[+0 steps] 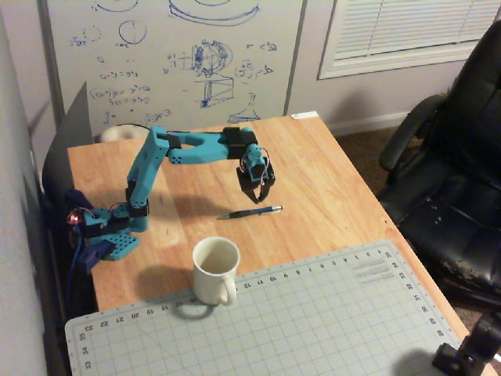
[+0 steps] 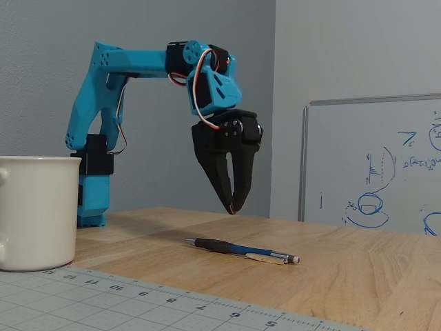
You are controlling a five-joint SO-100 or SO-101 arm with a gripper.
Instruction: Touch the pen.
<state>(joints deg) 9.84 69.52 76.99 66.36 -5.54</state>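
Observation:
The pen point(image 1: 255, 211) is thin and dark with a silvery end and lies flat on the wooden table, pointing left-right in the overhead view. In the fixed view the pen point(image 2: 241, 250) lies in front of the arm. My gripper point(image 1: 257, 200) is black, on a blue arm, and points down just behind the pen's middle. In the fixed view my gripper point(image 2: 233, 209) hangs clearly above the table with its fingertips meeting, empty, apart from the pen.
A white mug point(image 1: 214, 269) stands in front of the pen, at the edge of a grey cutting mat point(image 1: 313, 321). The arm's base point(image 1: 109, 235) sits at the table's left. A black office chair point(image 1: 454, 180) stands to the right of the table.

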